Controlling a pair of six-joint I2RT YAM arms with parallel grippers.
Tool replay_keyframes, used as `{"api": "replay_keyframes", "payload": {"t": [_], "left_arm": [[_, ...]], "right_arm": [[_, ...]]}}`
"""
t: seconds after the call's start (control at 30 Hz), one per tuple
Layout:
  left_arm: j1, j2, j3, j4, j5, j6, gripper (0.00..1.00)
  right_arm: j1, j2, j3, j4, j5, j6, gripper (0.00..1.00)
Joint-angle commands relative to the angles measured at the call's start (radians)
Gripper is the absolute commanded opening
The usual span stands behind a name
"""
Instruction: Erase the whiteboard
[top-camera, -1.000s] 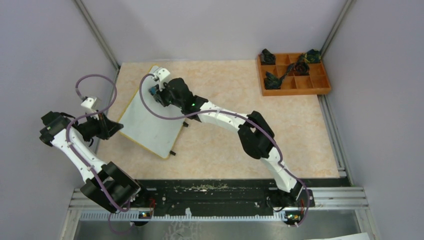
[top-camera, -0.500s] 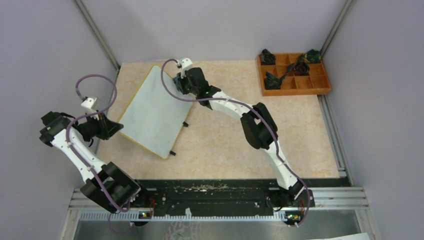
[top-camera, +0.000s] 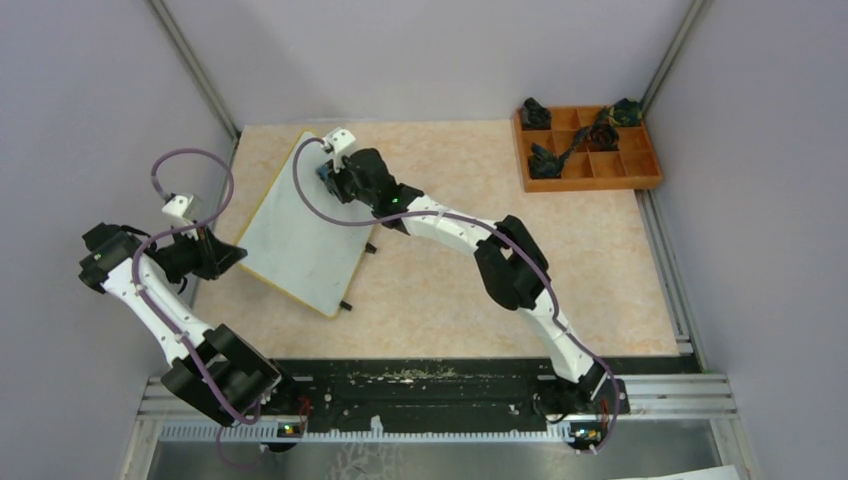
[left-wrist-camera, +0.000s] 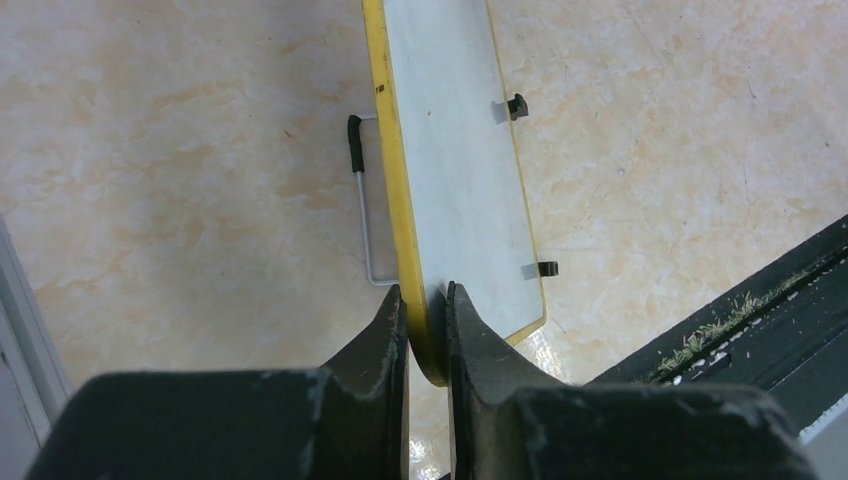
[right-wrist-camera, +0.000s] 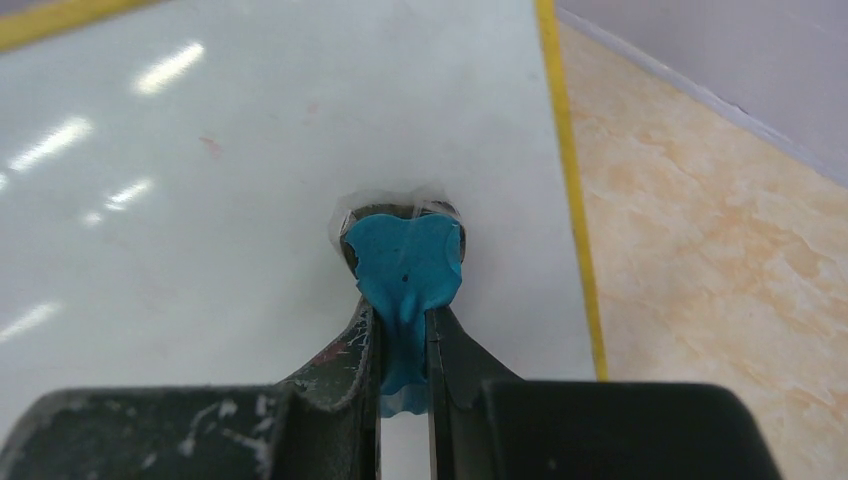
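Observation:
The whiteboard (top-camera: 300, 235) lies tilted at the table's left; it is white with a thin yellow edge and small black feet. My left gripper (top-camera: 236, 256) is shut on its near left edge, and the left wrist view shows the jaws (left-wrist-camera: 428, 320) clamped on the yellow rim of the board (left-wrist-camera: 460, 170). My right gripper (top-camera: 326, 176) is over the board's far corner, shut on a blue wiping cloth (right-wrist-camera: 405, 262). The cloth is pressed on the white surface (right-wrist-camera: 200, 210). A faint red smudge (right-wrist-camera: 212, 147) shows there.
An orange-brown compartment tray (top-camera: 590, 184) with black parts stands at the far right. A wire stand (left-wrist-camera: 362, 200) sticks out behind the board. A black rail (top-camera: 420, 385) runs along the near edge. Grey walls close in left, back and right.
My right gripper swept with the cloth from the board's far left corner to its far right edge, then back left onto the board. The left gripper and the board stayed put.

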Motion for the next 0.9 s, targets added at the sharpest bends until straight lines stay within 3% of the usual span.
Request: {"api": "replay_keyframes", "payload": {"t": [0.0,0.53,0.87], "left_arm": [[-0.028,-0.013,-0.03,-0.067,-0.076,0.074,0.0],[-0.03,-0.013,-0.028,-0.068,-0.076,0.078,0.0],[-0.031,-0.01,-0.03,-0.068,-0.076,0.081,0.0]], "right_arm": [[0.065,-0.01,0.059,-0.011,-0.049,-0.038,0.0],[-0.025,0.134,0.205,-0.095,-0.042,-0.015,0.0],[0.014,0.064,0.122,-0.054,-0.069,-0.024,0.0]]}}
